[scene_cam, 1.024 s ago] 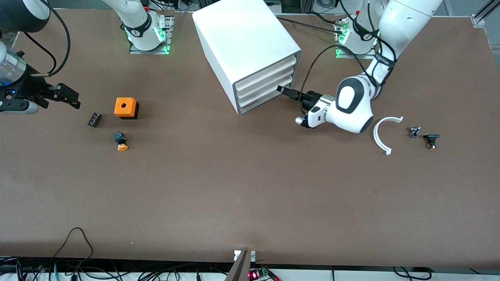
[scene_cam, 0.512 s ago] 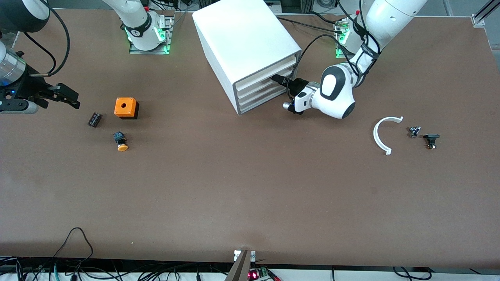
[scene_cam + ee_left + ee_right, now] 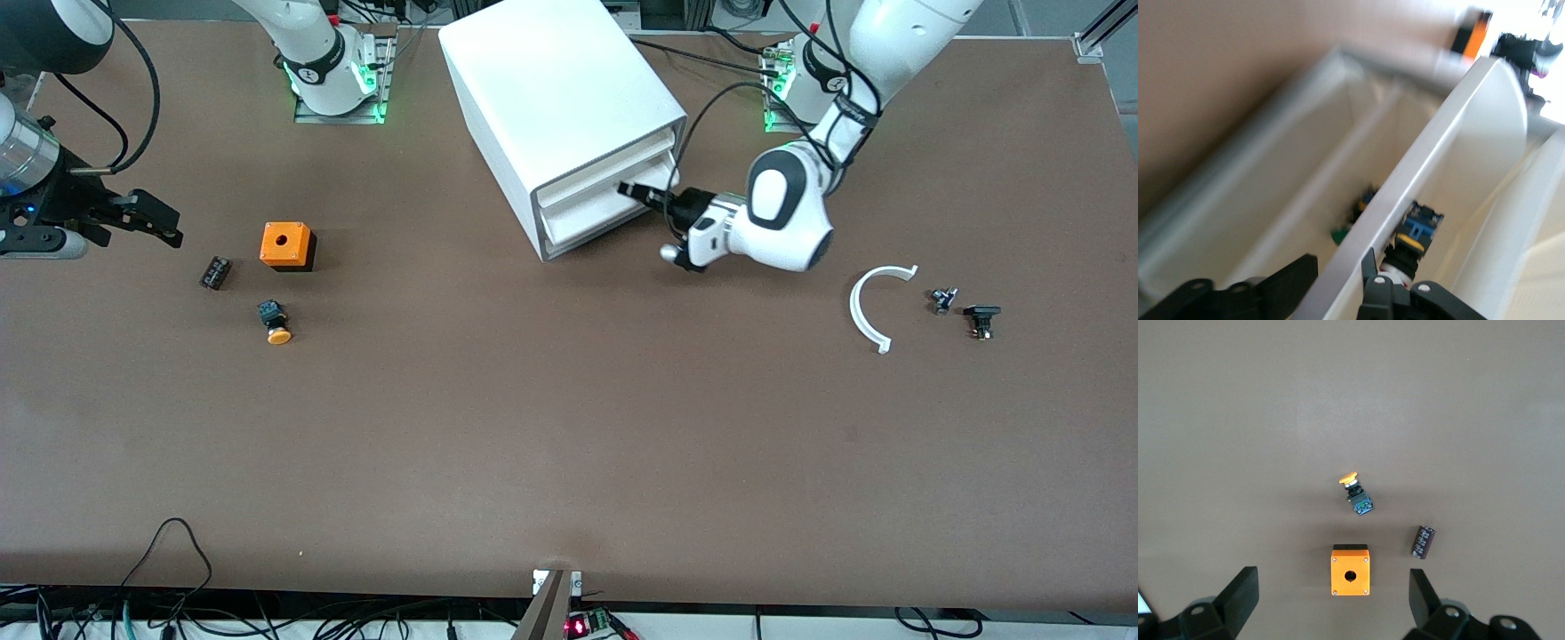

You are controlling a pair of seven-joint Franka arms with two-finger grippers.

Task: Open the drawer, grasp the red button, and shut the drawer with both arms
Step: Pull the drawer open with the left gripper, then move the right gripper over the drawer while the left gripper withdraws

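The white cabinet [image 3: 551, 80] stands toward the robots' bases. One drawer [image 3: 591, 213] stands a little way out of it. My left gripper [image 3: 629, 190] is at the drawer's front, and in the left wrist view [image 3: 1340, 259] its fingers are closing on the sloped front lip [image 3: 1438, 147], one inside and one outside. A button [image 3: 1415, 230] with a black body and a blue end lies in the drawer next to my inner finger, which hides its cap. My right gripper [image 3: 164, 224] waits open and empty over the right arm's end of the table; it also shows in the right wrist view [image 3: 1333, 573].
An orange box with a hole [image 3: 286, 244] [image 3: 1350, 570], an orange-yellow capped button [image 3: 275, 322] [image 3: 1357, 493] and a black cylinder [image 3: 215, 272] [image 3: 1423, 541] lie under my right gripper. A white arc [image 3: 871, 307] and two small black parts [image 3: 944, 300] [image 3: 981, 318] lie toward the left arm's end.
My left gripper reached into the cabinet's front and drew back, and the drawer slid out a little. The right arm has not moved.
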